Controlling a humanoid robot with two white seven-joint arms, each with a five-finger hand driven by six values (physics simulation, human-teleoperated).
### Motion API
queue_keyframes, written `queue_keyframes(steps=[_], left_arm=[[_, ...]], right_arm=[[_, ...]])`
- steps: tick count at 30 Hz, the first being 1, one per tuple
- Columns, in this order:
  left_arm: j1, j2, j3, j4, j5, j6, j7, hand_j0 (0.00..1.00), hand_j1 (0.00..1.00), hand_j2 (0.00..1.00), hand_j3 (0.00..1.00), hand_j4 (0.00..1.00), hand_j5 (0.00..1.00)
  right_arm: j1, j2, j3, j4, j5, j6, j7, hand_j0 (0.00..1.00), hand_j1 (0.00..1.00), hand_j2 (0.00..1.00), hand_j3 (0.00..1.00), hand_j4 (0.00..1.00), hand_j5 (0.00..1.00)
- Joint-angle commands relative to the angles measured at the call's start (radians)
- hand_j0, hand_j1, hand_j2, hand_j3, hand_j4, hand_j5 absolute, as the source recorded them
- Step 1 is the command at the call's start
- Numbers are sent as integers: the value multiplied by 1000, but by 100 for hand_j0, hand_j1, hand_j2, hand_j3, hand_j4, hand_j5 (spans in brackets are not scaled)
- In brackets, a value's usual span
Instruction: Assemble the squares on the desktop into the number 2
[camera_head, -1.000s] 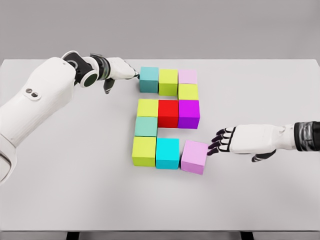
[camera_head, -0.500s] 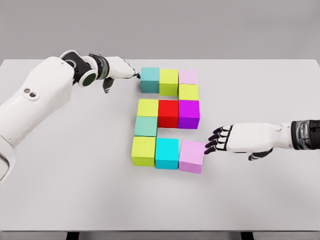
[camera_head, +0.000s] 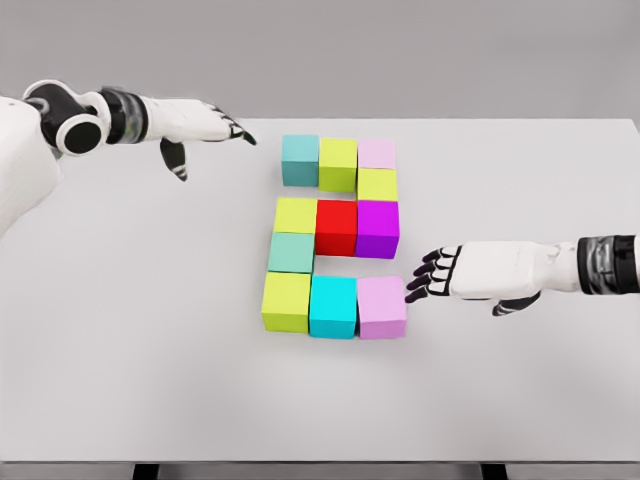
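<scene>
right hand (camera_head: 480, 275) fingers (camera_head: 420, 283) spread, tips touching the unmarked lilac cube (camera_head: 381, 307); left hand (camera_head: 200, 125) fingers loose, holding nothing.

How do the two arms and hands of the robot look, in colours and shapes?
Both arms are smooth white shells. The left arm has a round black joint ring and a black-and-grey banded wrist. The right arm shows a similar dark banded cuff. The left hand and right hand are white with black fingertips.

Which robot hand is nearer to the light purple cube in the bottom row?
Right. The right robot hand has its fingertips at the light purple cube's right side; the left robot hand is far off, up-left.
</scene>
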Motion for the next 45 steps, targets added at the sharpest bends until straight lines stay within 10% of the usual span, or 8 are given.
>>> queue_keyframes(steps=[1, 7, 17, 28, 45], left_arm=[[5, 107, 23, -67, 194, -60, 1, 100, 100, 100, 100, 100, 100], [124, 293, 26, -271, 484, -59, 1, 100, 100, 100, 100, 100, 100], [233, 438, 33, -354, 903, -149, 1, 100, 100, 100, 100, 100, 100], [499, 446, 195, -339, 938, -149, 1, 100, 100, 100, 100, 100, 100], [517, 446, 214, -340, 938, -149, 1, 100, 100, 100, 100, 100, 100]], right_arm=[[0, 0, 2, 0, 1, 2, 0, 100, 100, 100, 100, 100, 100], [6, -8, 2, -2, 1, 2, 0, 100, 100, 100, 100, 100, 100], [12, -8, 14, 9, 38, 2, 0, 100, 100, 100, 100, 100, 100], [12, 6, 26, 11, 49, 2, 0, 100, 100, 100, 100, 100, 100], [11, 6, 28, -17, 49, 2, 0, 100, 100, 100, 100, 100, 100]])
